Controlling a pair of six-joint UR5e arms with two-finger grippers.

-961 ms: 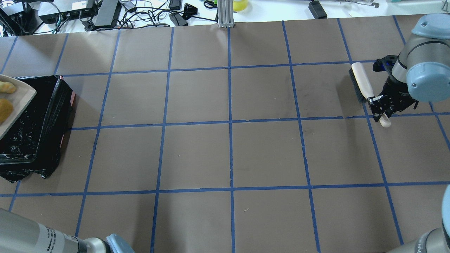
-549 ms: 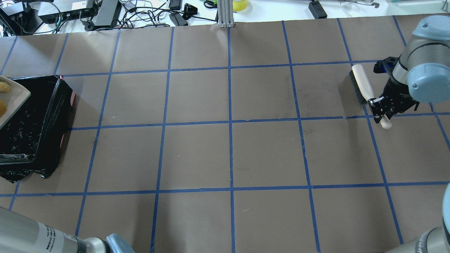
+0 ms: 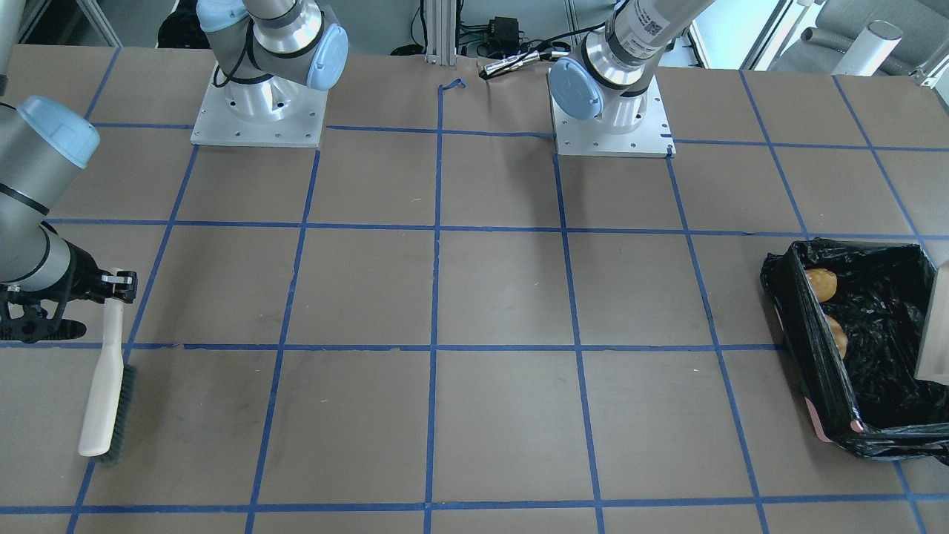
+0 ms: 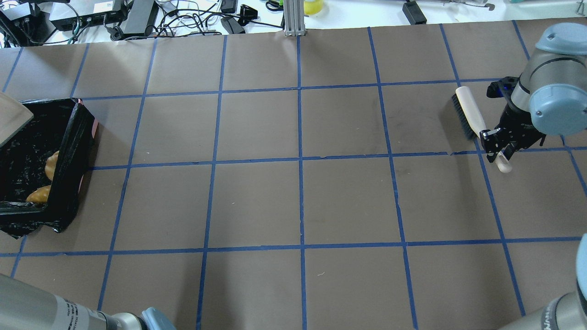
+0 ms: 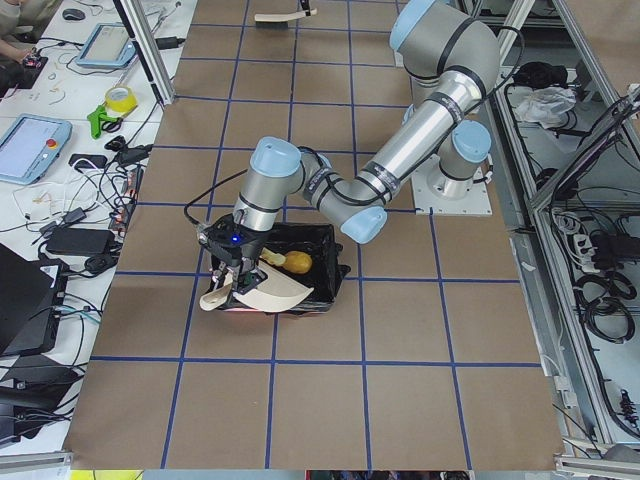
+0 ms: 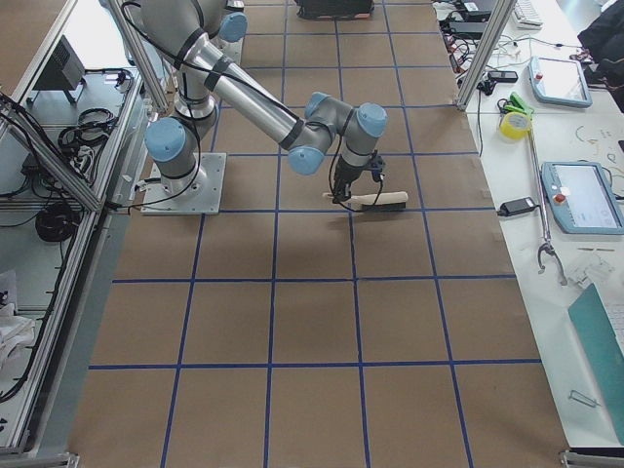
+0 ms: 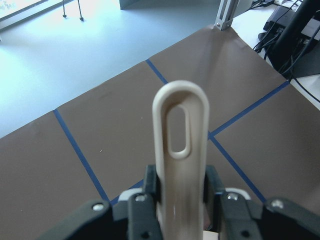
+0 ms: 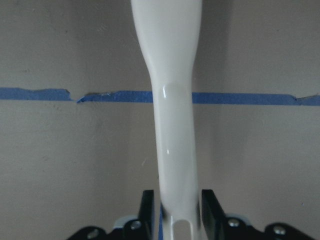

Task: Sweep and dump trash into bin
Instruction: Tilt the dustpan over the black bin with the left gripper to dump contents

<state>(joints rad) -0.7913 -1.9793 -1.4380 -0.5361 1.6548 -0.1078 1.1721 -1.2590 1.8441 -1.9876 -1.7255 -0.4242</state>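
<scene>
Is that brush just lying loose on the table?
No, the right claw is clamped on the pale handle of the brush.

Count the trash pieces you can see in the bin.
2. One lump and a second lump lie in the bin against its wall toward the table's middle. More may hide behind that wall or the dustpan.

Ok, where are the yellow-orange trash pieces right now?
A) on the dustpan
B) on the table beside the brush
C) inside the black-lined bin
C: two yellow-orange pieces lie on the black liner inside the bin, and the visible part of the dustpan is bare.
</scene>
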